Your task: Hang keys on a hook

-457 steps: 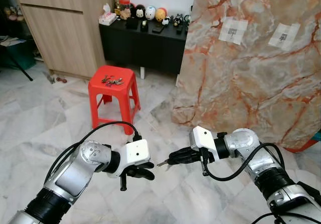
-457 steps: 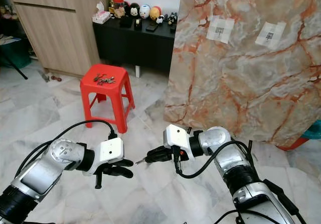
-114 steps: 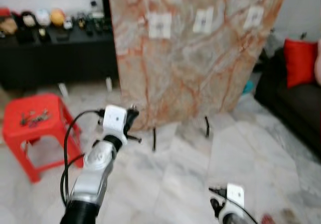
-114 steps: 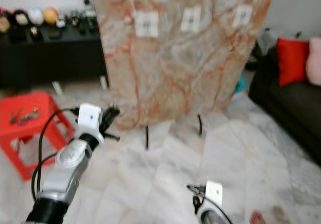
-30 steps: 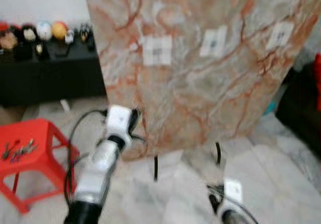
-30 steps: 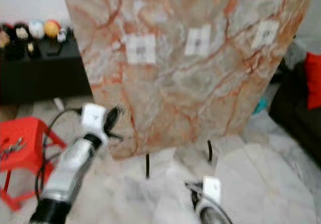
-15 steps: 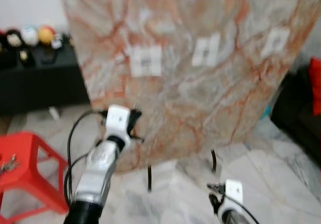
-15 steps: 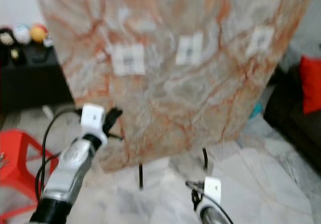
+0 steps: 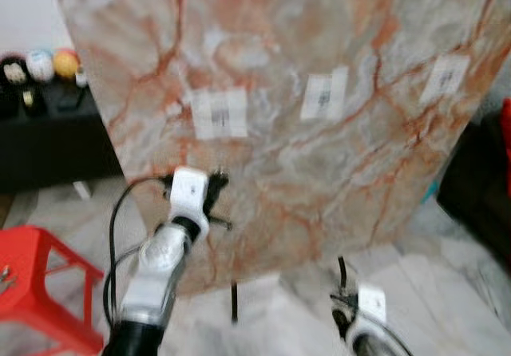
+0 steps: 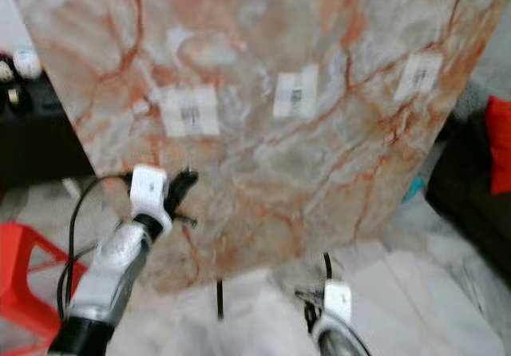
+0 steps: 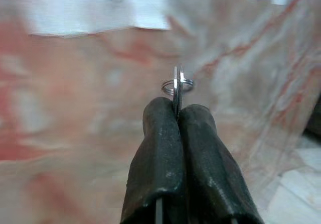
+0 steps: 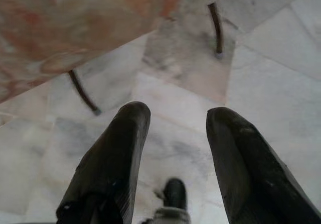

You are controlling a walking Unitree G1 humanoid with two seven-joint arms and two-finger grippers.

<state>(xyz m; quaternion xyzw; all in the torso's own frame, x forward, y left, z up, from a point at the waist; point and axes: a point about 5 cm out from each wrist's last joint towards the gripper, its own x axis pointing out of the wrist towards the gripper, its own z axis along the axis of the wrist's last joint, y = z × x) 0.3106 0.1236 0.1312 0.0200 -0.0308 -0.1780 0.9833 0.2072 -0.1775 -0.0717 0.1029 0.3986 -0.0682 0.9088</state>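
Observation:
My left gripper (image 11: pixel 176 109) is shut on a small metal key with a wire ring (image 11: pixel 176 85); the ring sticks out past the fingertips. In the left eye view this gripper (image 9: pixel 214 188) is raised in front of a tall orange-veined marble board (image 9: pixel 319 172), below a white patch (image 9: pixel 219 112) on it. Two more white patches (image 9: pixel 323 94) sit further right on the board. Blur hides any hooks on the patches. My right gripper (image 12: pixel 175 114) hangs low, open and empty, over the floor.
The board stands on thin black legs (image 9: pixel 234 302) on a pale marble floor (image 12: pixel 170 93). A red stool (image 9: pixel 32 280) stands at the lower left. A black cabinet with small figurines (image 9: pixel 40 65) is behind on the left, and a dark sofa (image 9: pixel 479 188) on the right.
The camera has come closer to the board, which now looks larger; the stool has slid toward the left edge. The left gripper stays raised and shut on the key.

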